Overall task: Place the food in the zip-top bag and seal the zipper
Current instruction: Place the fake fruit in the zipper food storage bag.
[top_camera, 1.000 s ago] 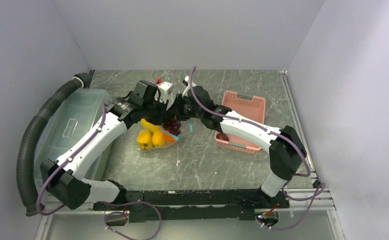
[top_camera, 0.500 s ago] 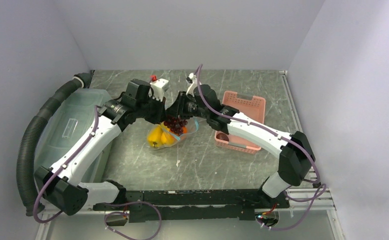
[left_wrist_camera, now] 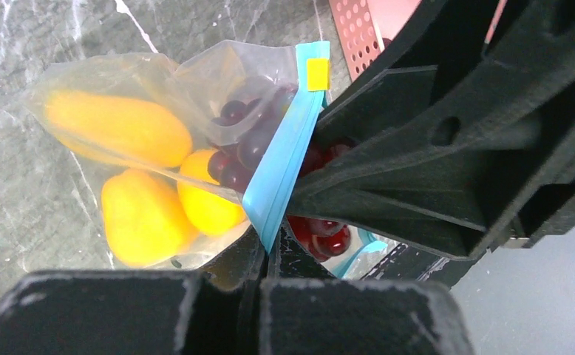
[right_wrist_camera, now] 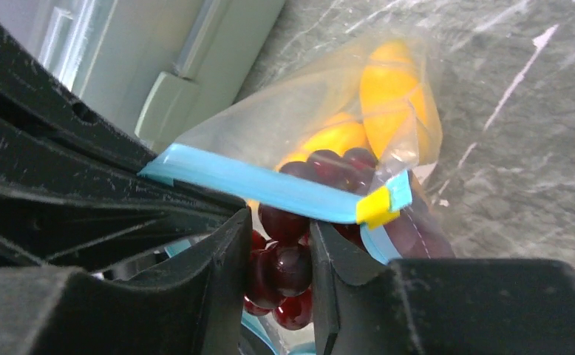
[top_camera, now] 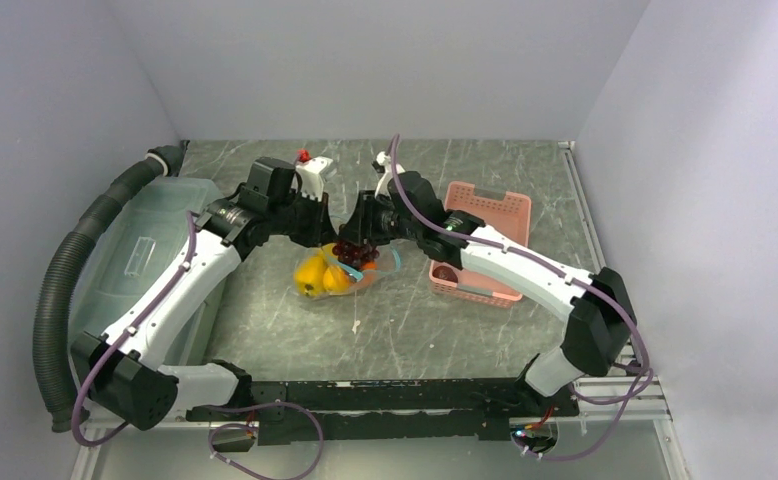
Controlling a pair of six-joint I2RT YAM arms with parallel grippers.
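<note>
I see one clear crinkly plastic bag, just left of the one pink plastic basket with holes. In the bag are three yellow toy fruits. One dark purple grape bunch sits at the bag's mouth, only partly behind the plastic. My left gripper is squeezed tight on the teal-blue zipper strip. My right gripper has its jaws a little apart, with grapes in the gap and the strip just above. The grey marble table has open room in front of the basket. One big see-through bin lies far left of the basket, at the table's edge
</note>
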